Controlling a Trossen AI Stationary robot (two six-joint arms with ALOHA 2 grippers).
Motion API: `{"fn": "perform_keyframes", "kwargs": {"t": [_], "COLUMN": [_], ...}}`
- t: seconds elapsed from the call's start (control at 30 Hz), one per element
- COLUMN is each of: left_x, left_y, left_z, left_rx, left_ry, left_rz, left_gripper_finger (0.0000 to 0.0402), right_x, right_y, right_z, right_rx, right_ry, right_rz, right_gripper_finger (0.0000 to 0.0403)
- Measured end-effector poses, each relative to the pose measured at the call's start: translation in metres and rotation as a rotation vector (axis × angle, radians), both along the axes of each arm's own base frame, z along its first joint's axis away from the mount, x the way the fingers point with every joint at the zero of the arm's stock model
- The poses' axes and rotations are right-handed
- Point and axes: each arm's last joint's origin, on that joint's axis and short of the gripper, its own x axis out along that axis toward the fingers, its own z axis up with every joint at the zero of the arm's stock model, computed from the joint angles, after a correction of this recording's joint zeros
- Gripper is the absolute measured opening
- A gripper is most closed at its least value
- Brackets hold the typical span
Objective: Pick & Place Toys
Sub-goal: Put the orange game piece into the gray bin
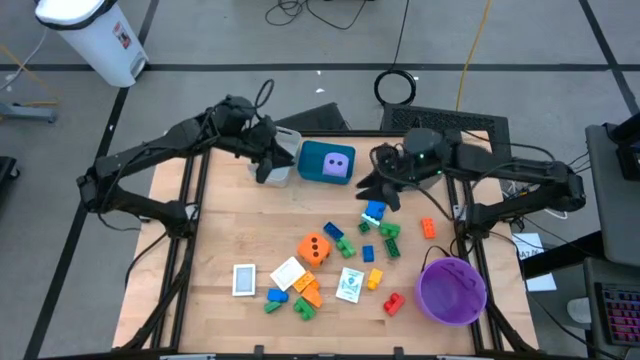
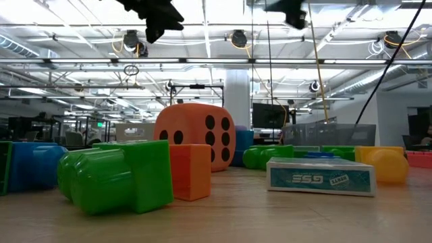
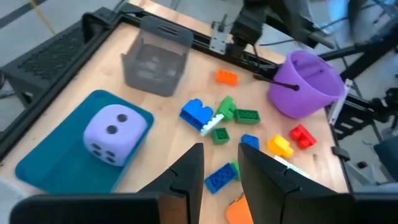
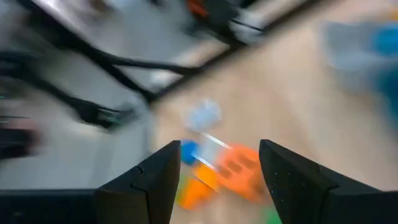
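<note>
Small bricks lie loose on the wooden table: a blue one [image 1: 374,212], green ones [image 1: 390,238], an orange one [image 1: 428,228], a red one [image 1: 393,302]. An orange die [image 1: 314,248] stands among them. White cards [image 1: 244,280] lie flat near the front. A purple die [image 1: 338,165] sits in the teal tray [image 1: 312,158]. My left gripper [image 1: 268,170] hangs open and empty over the grey tray [image 1: 286,158]; in its wrist view [image 3: 219,152] nothing is between the fingers. My right gripper [image 1: 385,190] is open and empty above the blue brick, as its wrist view [image 4: 217,149] shows.
A round purple bowl [image 1: 452,290] stands at the front right corner. The grey and teal trays stand side by side at the far edge. Black frame rails [image 1: 190,250] run along the table's left and right sides. Bare wood shows at the front left.
</note>
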Motion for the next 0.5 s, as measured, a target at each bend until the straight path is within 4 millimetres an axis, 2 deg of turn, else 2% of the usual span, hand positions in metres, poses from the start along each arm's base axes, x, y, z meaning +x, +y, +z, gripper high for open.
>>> {"fn": "perform_keyframes", "kwargs": {"t": [0.1, 0.2, 0.33, 0.5], "left_x": [0.003, 0.006, 0.009, 0.011], "left_y": [-0.007, -0.014, -0.021, -0.026], "left_z": [0.000, 0.000, -0.001, -0.001], "left_rx": [0.000, 0.003, 0.034, 0.075], "left_ry": [0.000, 0.002, 0.016, 0.024], "left_rz": [-0.030, -0.052, -0.039, -0.032], "left_gripper_finger": [0.0108, 0.0108, 0.0108, 0.0108], "right_x": [-0.016, -0.032, -0.050, -0.067], "right_y": [0.007, 0.016, 0.029, 0.045], "right_z": [0.011, 0.010, -0.002, -0.034], "right_rx": [-0.053, -0.005, 0.066, 0.061], "right_ry": [0.201, 0.369, 0.589, 0.853], "right_rz": [-0.144, -0.281, -0.427, -0.572], "right_gripper_finger": [0.0210, 0.0210, 0.0210, 0.0210]}}
